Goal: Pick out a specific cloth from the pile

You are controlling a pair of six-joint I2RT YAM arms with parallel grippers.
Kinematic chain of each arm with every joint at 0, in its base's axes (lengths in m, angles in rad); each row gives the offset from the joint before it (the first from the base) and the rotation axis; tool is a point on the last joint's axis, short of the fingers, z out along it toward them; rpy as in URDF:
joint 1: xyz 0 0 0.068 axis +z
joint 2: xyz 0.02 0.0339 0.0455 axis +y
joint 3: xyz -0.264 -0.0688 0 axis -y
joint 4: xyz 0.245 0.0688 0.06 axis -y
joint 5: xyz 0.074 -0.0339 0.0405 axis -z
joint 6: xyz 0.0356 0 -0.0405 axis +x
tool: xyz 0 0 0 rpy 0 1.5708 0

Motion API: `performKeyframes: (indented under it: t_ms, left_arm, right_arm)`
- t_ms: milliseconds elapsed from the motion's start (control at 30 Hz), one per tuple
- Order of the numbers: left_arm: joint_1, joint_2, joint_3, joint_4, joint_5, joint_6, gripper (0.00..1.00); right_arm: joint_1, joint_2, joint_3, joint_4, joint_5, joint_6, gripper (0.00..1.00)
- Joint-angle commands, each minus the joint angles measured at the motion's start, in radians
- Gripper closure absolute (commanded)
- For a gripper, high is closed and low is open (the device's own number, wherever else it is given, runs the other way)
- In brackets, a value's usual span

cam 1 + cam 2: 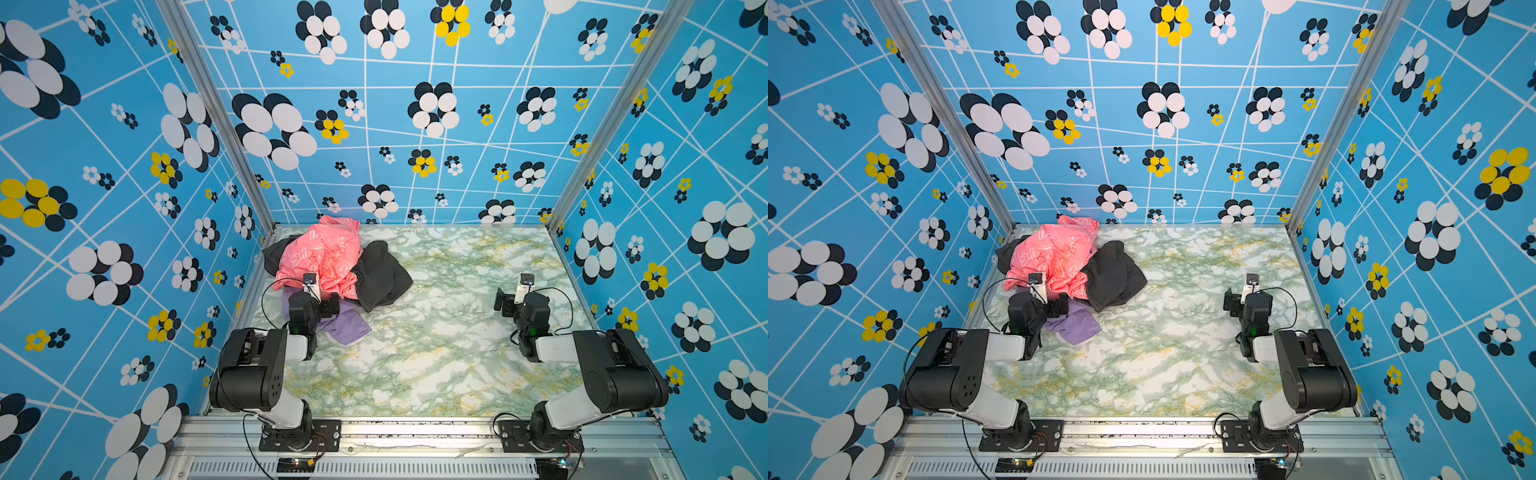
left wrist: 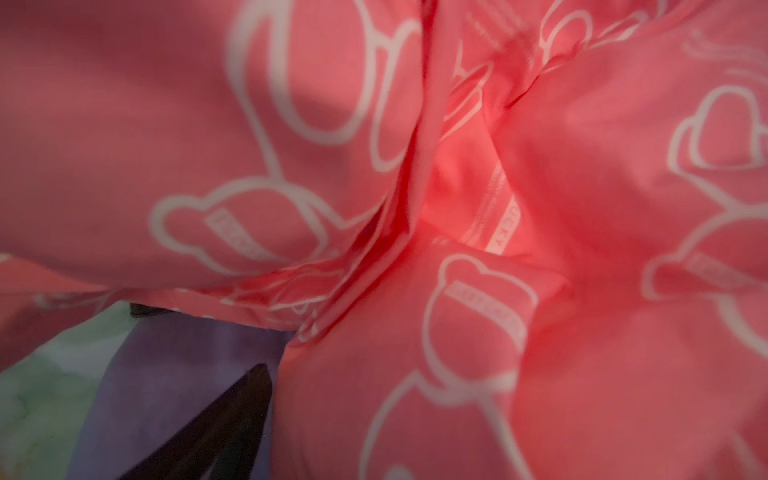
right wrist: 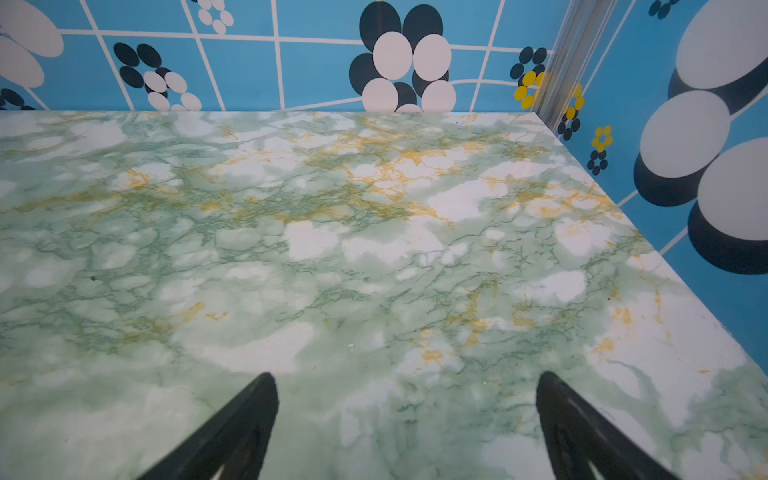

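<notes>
L gripper (image 1: 330, 305), jaws wide & empty, sits at near edge of pile (image 1: 1059, 257) where lavender cloth (image 1: 349, 326) pokes out under coral-pink cloth (image 1: 324, 253); one finger's hidden by pink, so closing here prob. nips pink too; R gripper (image 3: 405, 376) wide, idle over worktop (image 3: 374, 249).

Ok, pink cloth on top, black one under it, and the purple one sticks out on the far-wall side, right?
Not the far side: the purple cloth sticks out at the pile's near edge, as both top views show. The pink cloth on top, black cloth under it: yes.
</notes>
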Motion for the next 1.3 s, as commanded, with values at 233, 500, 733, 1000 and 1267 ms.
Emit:
performKeyframes:
  t_ms: [233,500,733,1000,1267]
  left_arm:
    - [-0.009,-0.003,0.018,0.013,0.007,0.011,0.01]
    - [-0.009,-0.003,0.018,0.014,0.007,0.01,0.01]
    - [-0.004,-0.001,0.02,0.009,0.017,0.002,0.01]
    - [-0.001,-0.001,0.017,0.015,0.023,0.002,0.01]
    - [0.0,-0.219,-0.022,-0.121,-0.116,-0.063,0.01]
  right_arm:
    - [-0.004,-0.004,0.022,-0.011,-0.01,0.016,0.01]
    - [-0.005,-0.004,0.022,-0.014,-0.009,0.017,0.01]
    - [-0.021,-0.004,0.035,-0.037,-0.017,0.04,0.01]
    - [-0.021,-0.004,0.035,-0.035,-0.017,0.037,0.01]
    - [-0.021,-0.158,0.053,-0.205,0.034,0.064,0.01]
